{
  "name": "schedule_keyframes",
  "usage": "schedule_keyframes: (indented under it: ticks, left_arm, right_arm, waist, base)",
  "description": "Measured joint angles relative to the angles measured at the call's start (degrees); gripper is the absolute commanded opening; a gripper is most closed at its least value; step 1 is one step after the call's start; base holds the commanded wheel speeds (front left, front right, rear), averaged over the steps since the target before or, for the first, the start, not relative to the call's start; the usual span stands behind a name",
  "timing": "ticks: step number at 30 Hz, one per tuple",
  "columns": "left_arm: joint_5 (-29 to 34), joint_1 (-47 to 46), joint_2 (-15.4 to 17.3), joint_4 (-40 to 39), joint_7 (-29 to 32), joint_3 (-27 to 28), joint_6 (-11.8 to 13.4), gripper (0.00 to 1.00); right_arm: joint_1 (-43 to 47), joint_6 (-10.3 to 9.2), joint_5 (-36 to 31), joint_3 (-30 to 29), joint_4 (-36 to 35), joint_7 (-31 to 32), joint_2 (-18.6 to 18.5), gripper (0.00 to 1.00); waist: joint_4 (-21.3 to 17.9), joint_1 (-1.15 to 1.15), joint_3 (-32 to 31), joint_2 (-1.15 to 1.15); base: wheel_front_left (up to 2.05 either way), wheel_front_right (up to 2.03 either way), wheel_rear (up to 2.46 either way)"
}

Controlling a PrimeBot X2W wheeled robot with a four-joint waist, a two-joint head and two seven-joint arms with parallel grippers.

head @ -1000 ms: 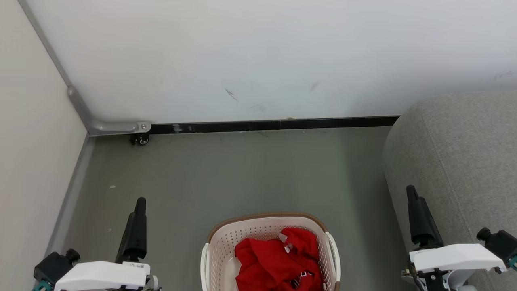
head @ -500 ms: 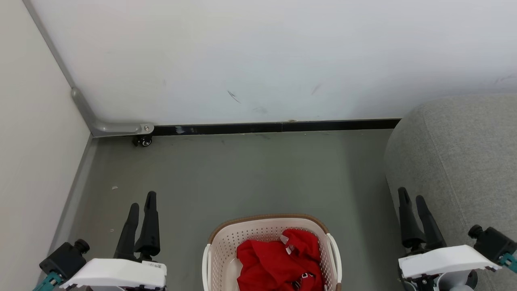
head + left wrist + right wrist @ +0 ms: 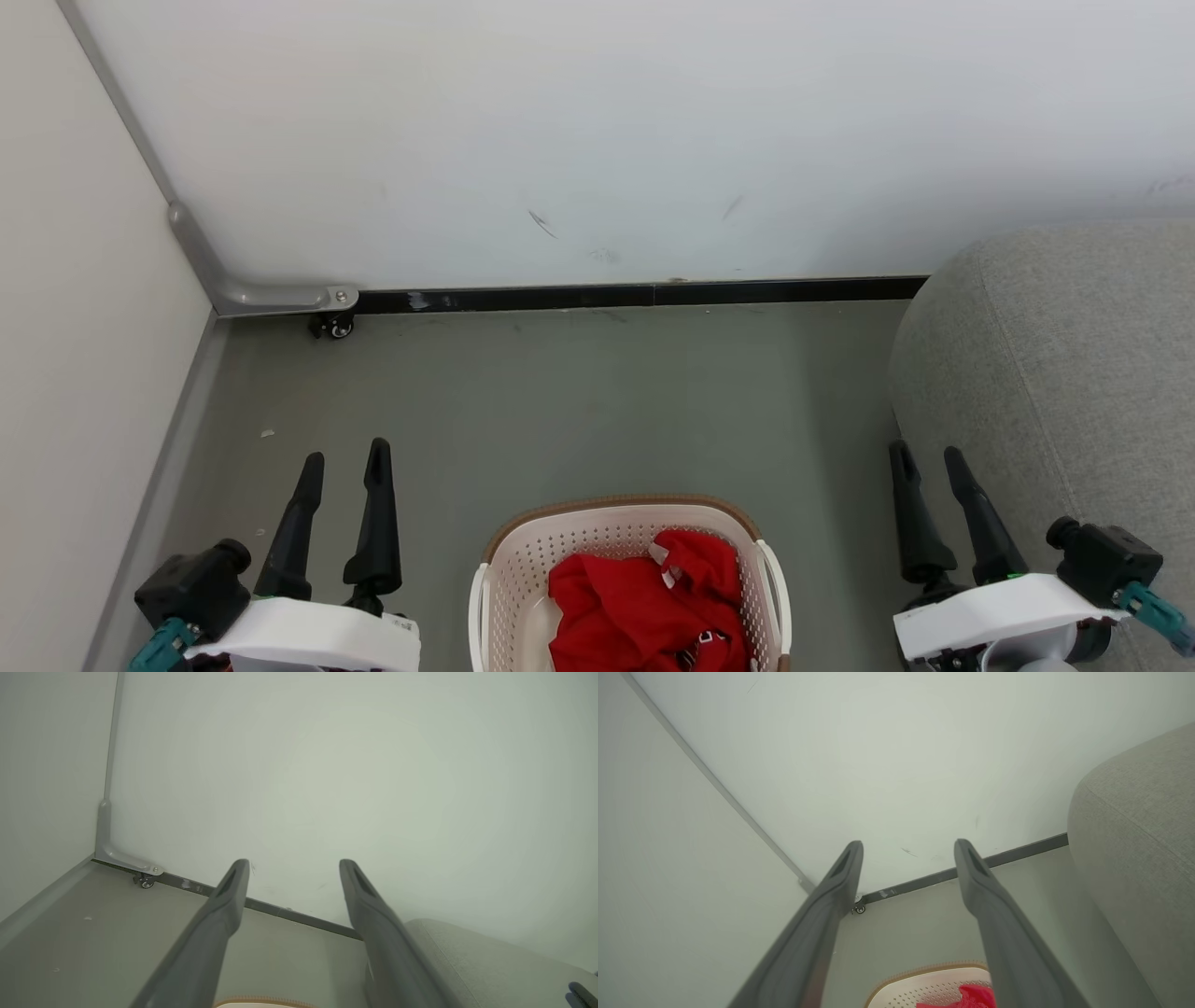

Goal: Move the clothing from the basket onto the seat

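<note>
The cream basket [image 3: 523, 569] with a brown rim stands on the floor at the bottom centre of the head view. Red clothing [image 3: 644, 607] with white trim lies bunched inside it; a corner shows red [image 3: 971, 996] in the right wrist view beside the basket's rim [image 3: 924, 970]. The grey seat [image 3: 1064, 373] rises at the right, also seen as a rounded edge [image 3: 467, 961] and a tall side [image 3: 1134, 835]. My left gripper [image 3: 344, 459] is open, left of the basket. My right gripper [image 3: 927, 453] is open, between basket and seat, holding nothing.
A white wall with a black baseboard [image 3: 635, 294] closes the back. A side panel with a grey metal bracket [image 3: 271, 299] and a small caster wheel [image 3: 334, 327] bounds the left. Grey floor [image 3: 579, 401] stretches between the basket and the wall.
Both grippers have turned so that their two fingers now show apart, and both have shifted inward toward the basket. The basket and clothing lie as before.
</note>
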Motion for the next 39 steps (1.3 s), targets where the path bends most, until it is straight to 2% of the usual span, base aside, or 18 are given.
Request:
schedule_keyframes:
  ticks: [15, 39]
  left_arm:
    - [17.98, 0.20, 0.70, 0.81, -3.02, -2.64, 4.26, 1.00]
    - [20.31, 0.99, 0.49, 5.27, -3.19, -2.61, 6.36, 1.00]
  right_arm:
    - [-0.66, 0.01, -14.24, 0.65, 1.74, -1.94, 0.01, 1.00]
    - [-1.21, 0.02, -14.25, -0.60, 3.56, -1.79, 0.02, 1.00]
  waist:
    - [0.10, -0.01, 0.20, 0.00]
    - [-0.04, -0.02, 0.29, 0.00]
  base:
    - [0.00, 0.00, 0.00]
    - [0.00, 0.00, 0.00]
